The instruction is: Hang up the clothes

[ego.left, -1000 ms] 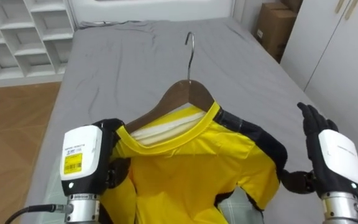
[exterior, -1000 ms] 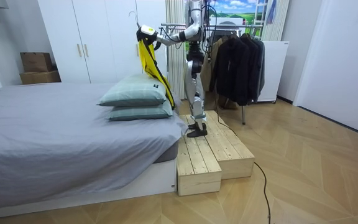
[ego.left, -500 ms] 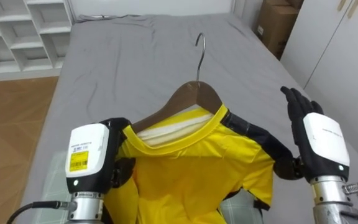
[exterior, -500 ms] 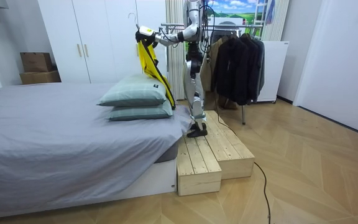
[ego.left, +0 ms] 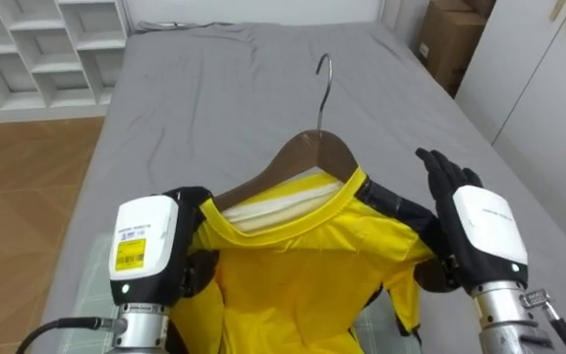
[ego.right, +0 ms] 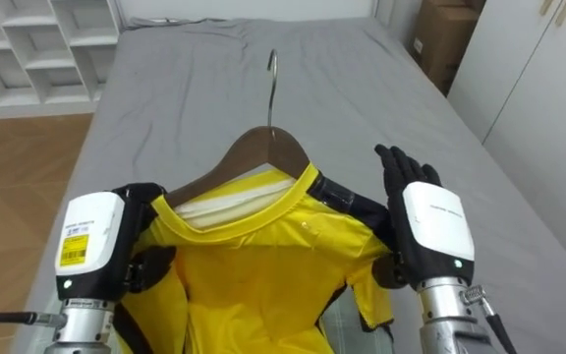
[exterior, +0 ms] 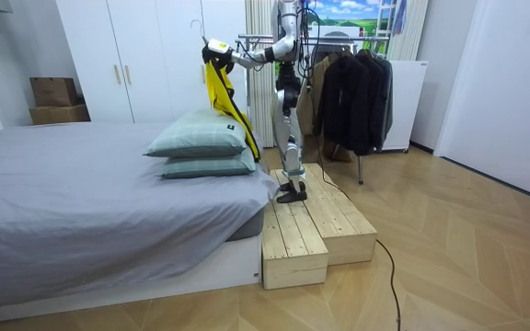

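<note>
Left hand (ego.left: 147,251) clasps the yellow T-shirt with black sleeves (ego.left: 303,265) on a brown wooden hanger (ego.left: 310,150) above the grey bed (ego.left: 214,88); right hand (ego.left: 480,231), fingers (ego.left: 445,175) straight, beside its shoulder.

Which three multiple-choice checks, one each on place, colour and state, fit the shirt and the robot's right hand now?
1. The shirt on its hanger is held over:
A) the bed
B) a desk
C) a sink

2. The shirt is mainly:
A) red
B) yellow
C) green

3. The right hand is:
A) shut on the hook
B) open
C) shut on a pillow

Answers:
1 A, grey bedding lies beneath the shirt.
2 B, its front is yellow, with dark trim at the shoulders.
3 B, the hand's fingers are straight, beside the shirt's shoulder.
</note>
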